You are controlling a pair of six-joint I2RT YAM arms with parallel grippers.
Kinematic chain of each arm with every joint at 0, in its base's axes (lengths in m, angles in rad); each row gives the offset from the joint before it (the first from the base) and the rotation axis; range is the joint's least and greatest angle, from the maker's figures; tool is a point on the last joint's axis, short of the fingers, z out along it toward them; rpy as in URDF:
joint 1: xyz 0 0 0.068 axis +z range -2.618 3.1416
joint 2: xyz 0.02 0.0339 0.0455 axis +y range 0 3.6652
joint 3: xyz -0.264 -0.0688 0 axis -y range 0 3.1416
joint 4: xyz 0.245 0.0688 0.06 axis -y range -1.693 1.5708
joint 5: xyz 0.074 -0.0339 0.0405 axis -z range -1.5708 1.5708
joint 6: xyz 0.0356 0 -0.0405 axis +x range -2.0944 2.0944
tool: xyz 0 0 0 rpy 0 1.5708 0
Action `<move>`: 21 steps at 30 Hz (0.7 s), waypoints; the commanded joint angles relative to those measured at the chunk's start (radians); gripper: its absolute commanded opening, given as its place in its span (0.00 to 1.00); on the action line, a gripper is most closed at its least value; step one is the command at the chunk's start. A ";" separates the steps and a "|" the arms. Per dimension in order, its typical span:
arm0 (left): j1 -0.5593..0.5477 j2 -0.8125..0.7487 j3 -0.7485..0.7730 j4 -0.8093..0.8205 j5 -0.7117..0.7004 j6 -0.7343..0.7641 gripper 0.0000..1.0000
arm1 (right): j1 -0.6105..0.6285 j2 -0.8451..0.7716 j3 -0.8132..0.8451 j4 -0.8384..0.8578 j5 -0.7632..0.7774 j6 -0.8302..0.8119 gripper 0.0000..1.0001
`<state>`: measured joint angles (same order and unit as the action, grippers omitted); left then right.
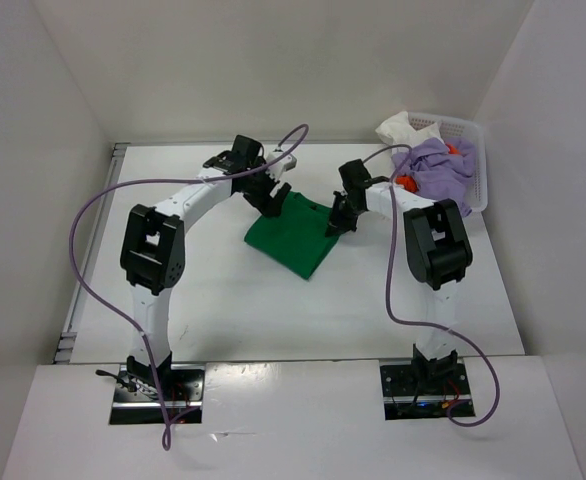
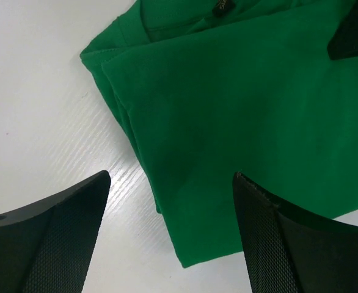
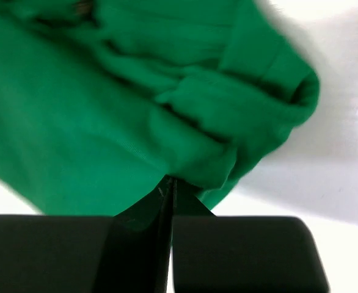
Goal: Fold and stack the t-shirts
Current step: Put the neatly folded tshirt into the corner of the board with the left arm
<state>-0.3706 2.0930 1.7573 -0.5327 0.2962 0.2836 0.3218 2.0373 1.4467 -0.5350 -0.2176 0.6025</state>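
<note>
The folded green cloth t-shirt (image 1: 291, 238) lies flat at the middle of the white counter (image 1: 223, 300). The right tool (image 3: 168, 183) stands at the shirt's 3 o'clock edge with its jaws pressed together. Its tips touch a bunched fold, but I cannot tell whether any cloth is caught between them. The left tool (image 2: 170, 183) hovers over the shirt's 11 o'clock corner, jaws spread wide and holding nothing. Farther off, at 2 o'clock, the white plastic mesh basket (image 1: 481, 165) holds the crumpled lavender-purple t-shirt (image 1: 441, 168), the white t-shirt (image 1: 403, 128) and a glimpse of the orange-red t-shirt (image 1: 406, 183).
</note>
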 commanded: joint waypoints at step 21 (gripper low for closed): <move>0.016 0.114 -0.088 0.030 -0.006 -0.156 0.84 | -0.023 0.052 0.184 -0.051 0.127 -0.096 0.00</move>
<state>-0.3595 2.1876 1.6924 -0.4911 0.2356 0.1501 0.3115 2.1197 1.5742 -0.5552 -0.1337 0.5335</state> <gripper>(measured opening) 0.853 0.001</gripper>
